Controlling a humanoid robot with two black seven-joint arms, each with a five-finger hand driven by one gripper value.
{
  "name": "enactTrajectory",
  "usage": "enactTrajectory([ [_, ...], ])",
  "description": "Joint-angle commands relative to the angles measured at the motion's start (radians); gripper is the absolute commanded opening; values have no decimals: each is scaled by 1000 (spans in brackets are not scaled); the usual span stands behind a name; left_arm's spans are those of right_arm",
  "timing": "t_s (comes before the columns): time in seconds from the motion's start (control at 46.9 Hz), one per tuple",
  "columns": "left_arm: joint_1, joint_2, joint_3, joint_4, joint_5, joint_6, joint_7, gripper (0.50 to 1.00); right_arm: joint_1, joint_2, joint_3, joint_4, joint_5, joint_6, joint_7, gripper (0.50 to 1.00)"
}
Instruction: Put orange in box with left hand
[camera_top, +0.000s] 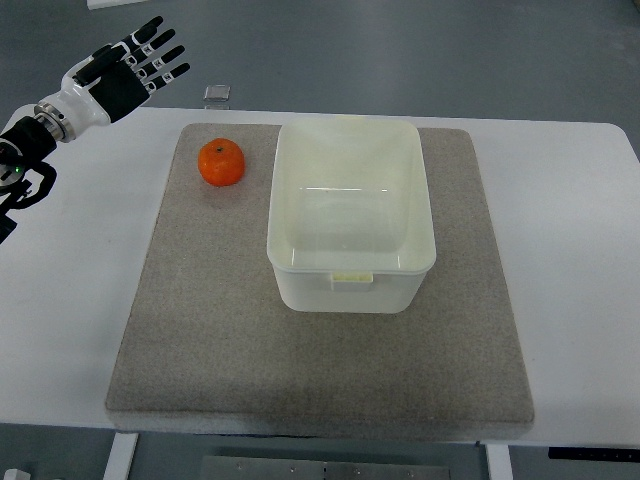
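Since the left hand (128, 70) hovers up at the far-left corner with fingers stretched out and nothing in them, I judge the step in hand is the reach to the orange (221, 163). The orange sits on the grey mat (200, 330) near its far-left corner, just beside the box (350, 215) but not touching its wall. I'd bring the hand down and rightwards over the fruit, fingers kept wide, and close around it from above or from the left side. A round fruit may roll, so I'd close slowly and evenly. The box is empty and open on top, so the drop looks easy; its left wall is the one thing near enough to catch a finger. A small clear object (217, 94) shows just past the white table's far edge, out of the path. I can't see the right hand.
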Motion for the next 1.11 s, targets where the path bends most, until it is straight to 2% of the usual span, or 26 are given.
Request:
enactTrajectory([
  [0.0,-3,9,2,-1,2,0,0,992,0,0,0,0,0,-1,0,932],
  [0.192,-9,16,3,-1,80,0,-2,994,0,0,0,0,0,0,0,932],
  [0.384,-53,49,-1,-3,428,0,-9,994,0,0,0,0,0,0,0,932],
  [0.47,-59,49,-6,-9,564,0,-54,992,0,0,0,0,0,0,0,932],
  [0.619,-64,49,-3,-20,796,0,-179,992,0,0,0,0,0,0,0,932],
  [0.811,-99,55,-4,-85,1193,0,-298,992,0,0,0,0,0,0,0,932],
  [0.939,-112,55,6,-133,1321,5,-310,992,0,0,0,0,0,0,0,932],
  [1.088,-125,40,11,-138,1505,33,-318,990,0,0,0,0,0,-1,0,932],
])
